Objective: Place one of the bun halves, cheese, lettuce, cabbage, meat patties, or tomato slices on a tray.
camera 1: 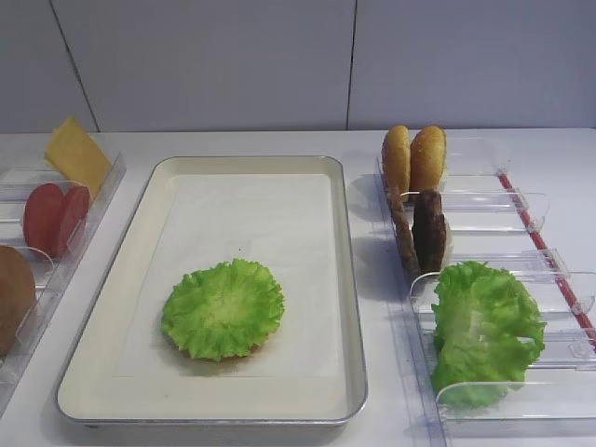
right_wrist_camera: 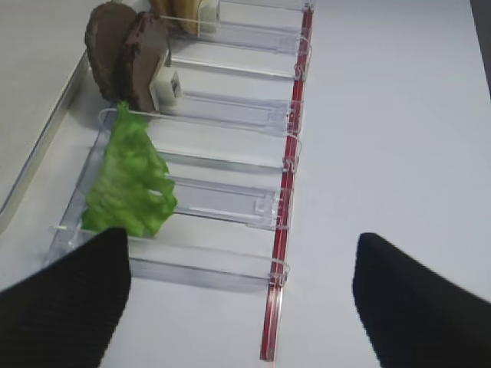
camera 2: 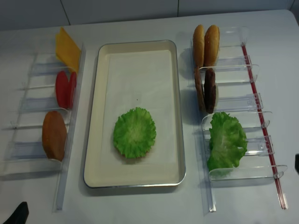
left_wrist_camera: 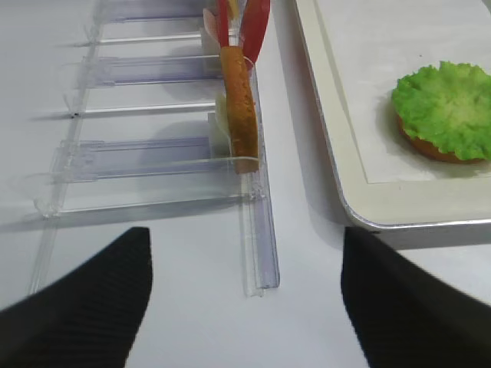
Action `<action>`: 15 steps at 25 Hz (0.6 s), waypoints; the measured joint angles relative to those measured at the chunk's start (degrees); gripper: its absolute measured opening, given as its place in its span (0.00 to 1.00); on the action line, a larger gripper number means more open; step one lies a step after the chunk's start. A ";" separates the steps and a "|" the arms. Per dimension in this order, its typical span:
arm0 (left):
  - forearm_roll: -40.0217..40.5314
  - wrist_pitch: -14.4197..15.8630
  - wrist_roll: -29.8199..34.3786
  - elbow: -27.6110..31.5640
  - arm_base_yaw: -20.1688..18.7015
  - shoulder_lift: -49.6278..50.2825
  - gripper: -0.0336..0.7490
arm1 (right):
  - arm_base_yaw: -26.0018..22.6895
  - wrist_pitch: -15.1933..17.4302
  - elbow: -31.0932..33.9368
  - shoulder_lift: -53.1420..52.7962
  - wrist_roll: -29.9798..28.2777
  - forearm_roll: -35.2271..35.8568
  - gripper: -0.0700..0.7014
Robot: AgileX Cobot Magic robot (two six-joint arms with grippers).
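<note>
The cream tray (camera 1: pixel 346 279) holds a ruffled lettuce leaf (camera 1: pixel 223 307) lying on a bun half (left_wrist_camera: pixel 430 147). In the left holder stand the cheese (camera 1: pixel 76 154), two tomato slices (camera 1: pixel 56 216) and another bun half (camera 1: pixel 14 289). The right holder carries two bun halves (camera 1: pixel 414 158), two meat patties (camera 1: pixel 424 231) and the cabbage (camera 1: pixel 484 331), a bigger bunched green clump. My left gripper (left_wrist_camera: pixel 245 307) hovers open over bare table near the left holder's front end. My right gripper (right_wrist_camera: pixel 242 307) is open and empty above the right holder's front end.
Clear plastic holders (camera 2: pixel 28 126) (camera 2: pixel 243 100) flank the tray on both sides. A red strip (right_wrist_camera: pixel 288 192) runs along the right holder's outer edge. White table lies in front of the tray, and a grey wall (camera 1: pixel 298 56) stands behind it.
</note>
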 joint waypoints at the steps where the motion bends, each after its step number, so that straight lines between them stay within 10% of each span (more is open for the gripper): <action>1: 0.00 0.00 0.00 0.00 0.00 0.00 0.66 | 0.00 0.83 0.67 -1.60 0.00 0.00 0.87; 15: 0.00 0.00 0.00 0.00 0.00 0.00 0.66 | 0.00 3.71 5.25 -15.76 -0.58 -1.65 0.86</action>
